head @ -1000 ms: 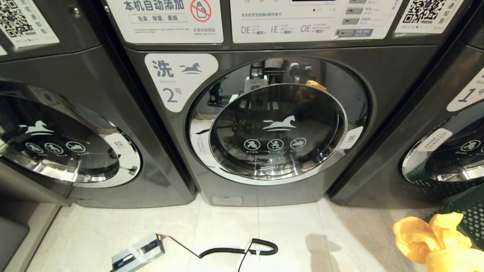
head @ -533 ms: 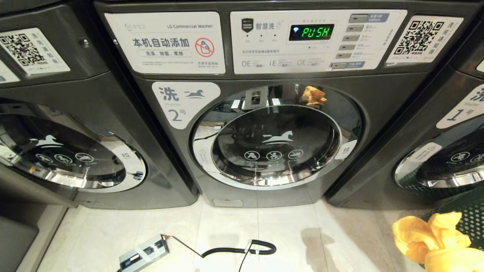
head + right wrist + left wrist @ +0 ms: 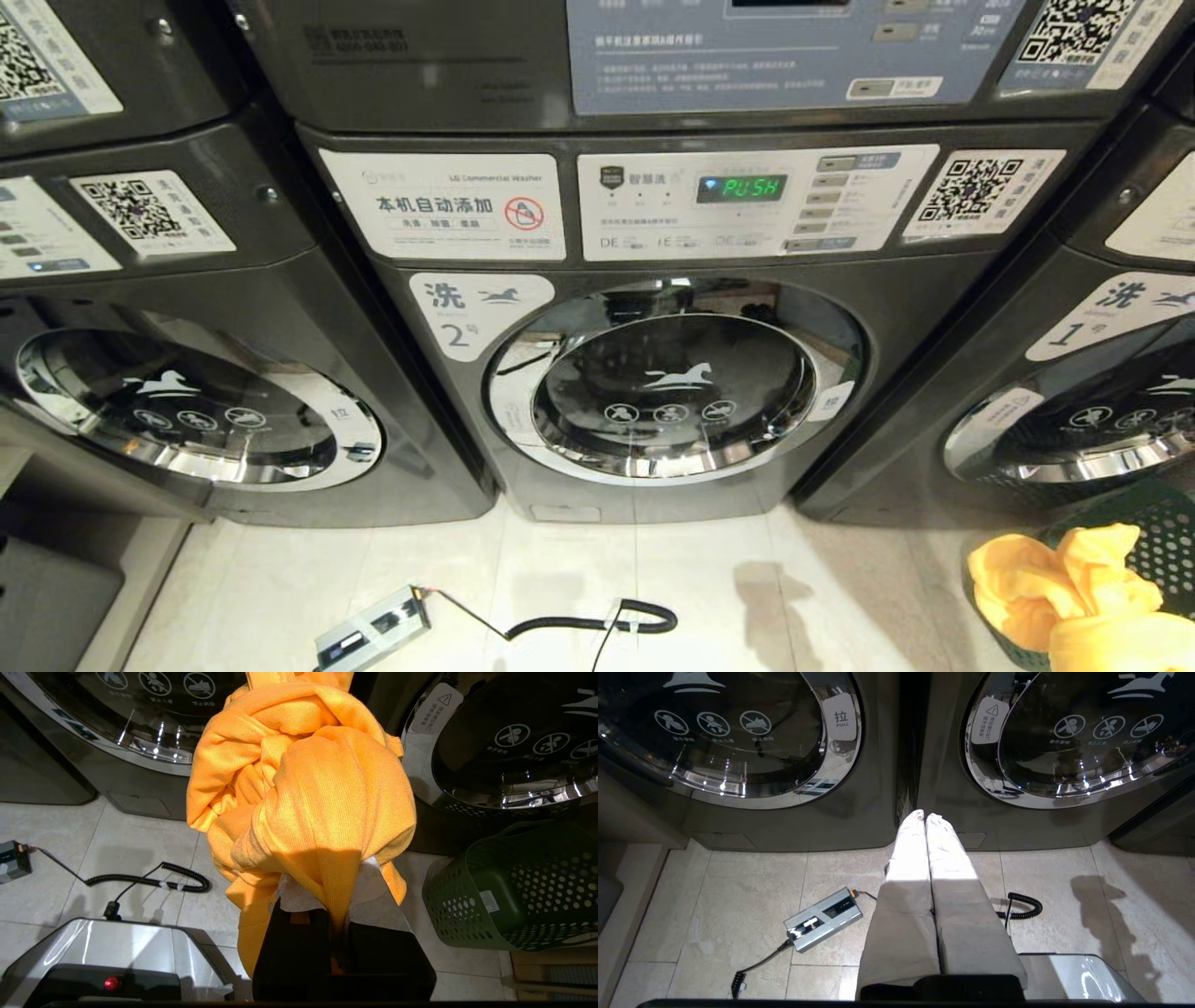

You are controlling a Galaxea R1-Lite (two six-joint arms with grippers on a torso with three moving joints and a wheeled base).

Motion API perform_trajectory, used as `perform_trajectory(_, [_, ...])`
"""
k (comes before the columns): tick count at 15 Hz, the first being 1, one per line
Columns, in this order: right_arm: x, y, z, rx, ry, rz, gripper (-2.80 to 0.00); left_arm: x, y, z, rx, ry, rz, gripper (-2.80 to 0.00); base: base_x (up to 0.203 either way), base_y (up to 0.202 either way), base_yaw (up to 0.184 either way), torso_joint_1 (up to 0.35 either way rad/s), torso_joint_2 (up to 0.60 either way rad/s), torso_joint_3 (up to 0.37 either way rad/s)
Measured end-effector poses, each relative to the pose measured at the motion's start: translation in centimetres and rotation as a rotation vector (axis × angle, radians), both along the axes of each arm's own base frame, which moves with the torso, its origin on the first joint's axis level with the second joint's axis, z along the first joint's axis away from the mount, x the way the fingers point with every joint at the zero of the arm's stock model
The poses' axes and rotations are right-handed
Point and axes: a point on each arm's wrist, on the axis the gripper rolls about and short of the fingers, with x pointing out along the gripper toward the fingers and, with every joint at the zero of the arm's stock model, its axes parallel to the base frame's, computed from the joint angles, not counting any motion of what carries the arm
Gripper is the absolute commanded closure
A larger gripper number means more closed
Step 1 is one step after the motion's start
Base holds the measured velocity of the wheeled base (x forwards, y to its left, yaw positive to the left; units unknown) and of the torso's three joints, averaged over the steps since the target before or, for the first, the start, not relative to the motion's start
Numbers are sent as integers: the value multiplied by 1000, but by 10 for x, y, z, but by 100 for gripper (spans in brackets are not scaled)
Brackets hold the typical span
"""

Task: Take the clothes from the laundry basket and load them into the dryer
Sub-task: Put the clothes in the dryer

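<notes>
While the dryer shows only as a lower panel strip along the head view's top edge, above the washer marked 2, the clothes sit bunched in the right gripper, jaws shut tight on the yellow fabric. Basket: on the floor, just beside that arm. Dryer door: out of sight, higher up. Left gripper: closed, empty, idle.
</notes>
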Motion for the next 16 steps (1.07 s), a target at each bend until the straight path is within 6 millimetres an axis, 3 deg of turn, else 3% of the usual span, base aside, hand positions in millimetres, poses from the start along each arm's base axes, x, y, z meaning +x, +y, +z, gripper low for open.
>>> perform_trajectory(7, [0,0,0,0,0,0,0,0,0,0,0,-1,0,0,0,0,0,292,-581,-294])
perform_trajectory(16, [0,0,0,1,0,-1,0,0,0,0,0,0,0,0,0,0,0,184,-363,-185])
